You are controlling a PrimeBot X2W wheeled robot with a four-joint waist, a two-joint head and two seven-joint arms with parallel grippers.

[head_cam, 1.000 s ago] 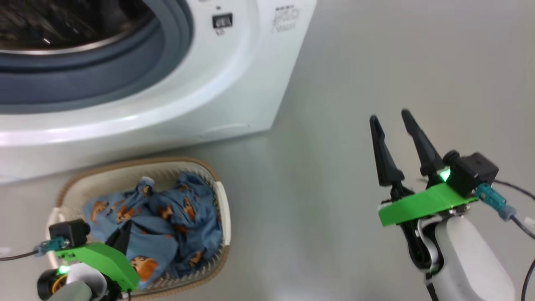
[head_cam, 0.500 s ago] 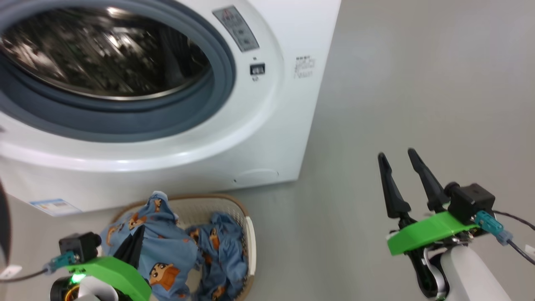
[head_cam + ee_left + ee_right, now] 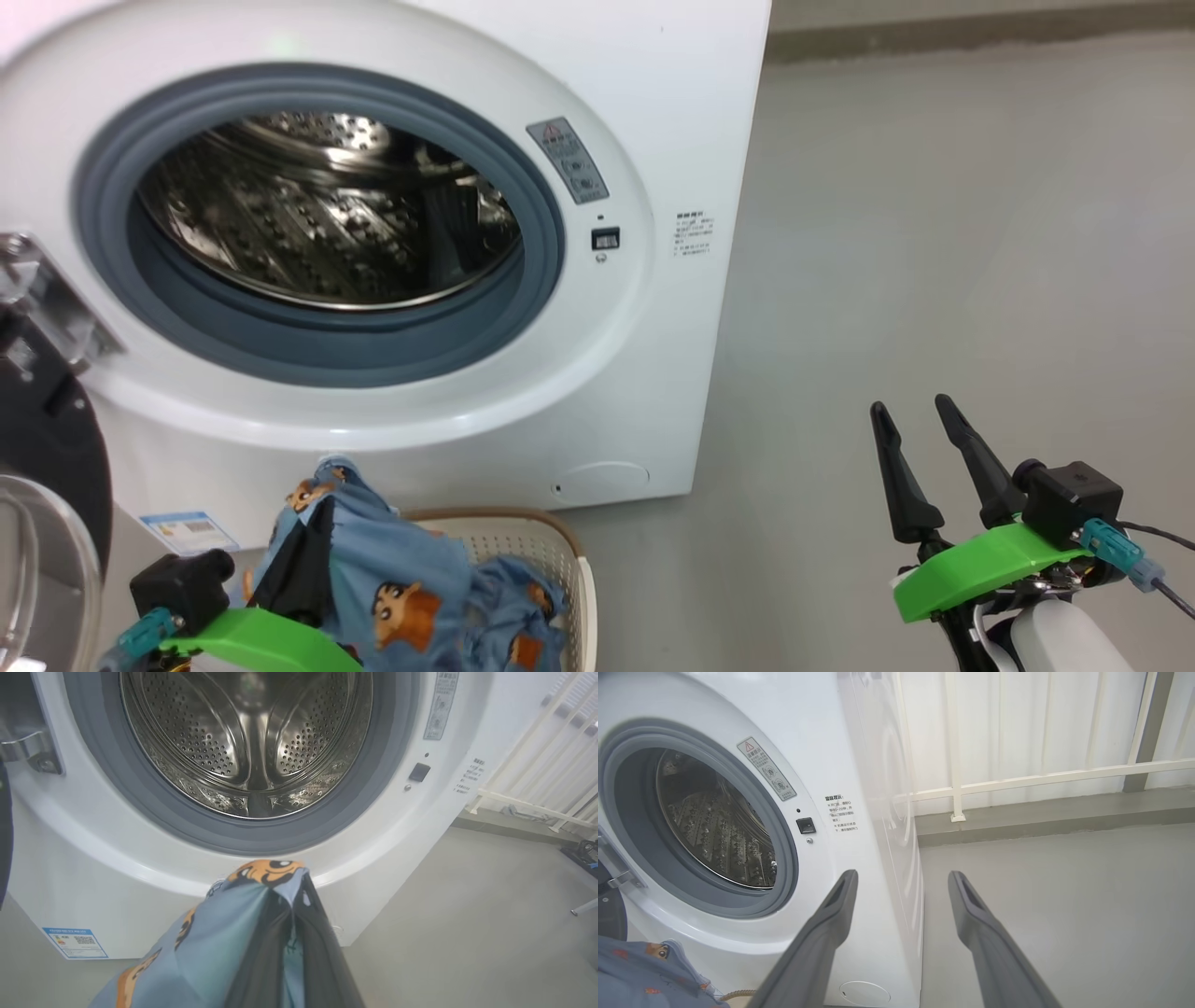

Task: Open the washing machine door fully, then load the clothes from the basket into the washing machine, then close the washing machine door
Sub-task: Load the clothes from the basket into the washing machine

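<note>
The washing machine (image 3: 653,112) stands with its steel drum (image 3: 327,215) exposed. Its door (image 3: 47,448), with black rim and glass bowl, hangs swung out at the left edge. My left gripper (image 3: 317,523) is shut on a light blue piece of the clothes (image 3: 401,579), held up above the basket (image 3: 551,541) and below the drum opening. In the left wrist view the gripper (image 3: 299,891) pinches the clothes (image 3: 224,933), pointing at the drum (image 3: 247,742). More blue fabric (image 3: 518,616) lies in the basket. My right gripper (image 3: 910,415) hangs open over the floor, holding nothing (image 3: 902,877).
Grey floor (image 3: 934,233) stretches to the right of the machine. A white railing (image 3: 1017,774) and a low kerb run behind it. A blue label sticker (image 3: 187,530) sits low on the machine's front, beside the door.
The head camera has tilted up, bringing the whole drum opening into view. My left gripper has lifted the blue garment out of the basket. The right gripper stays open.
</note>
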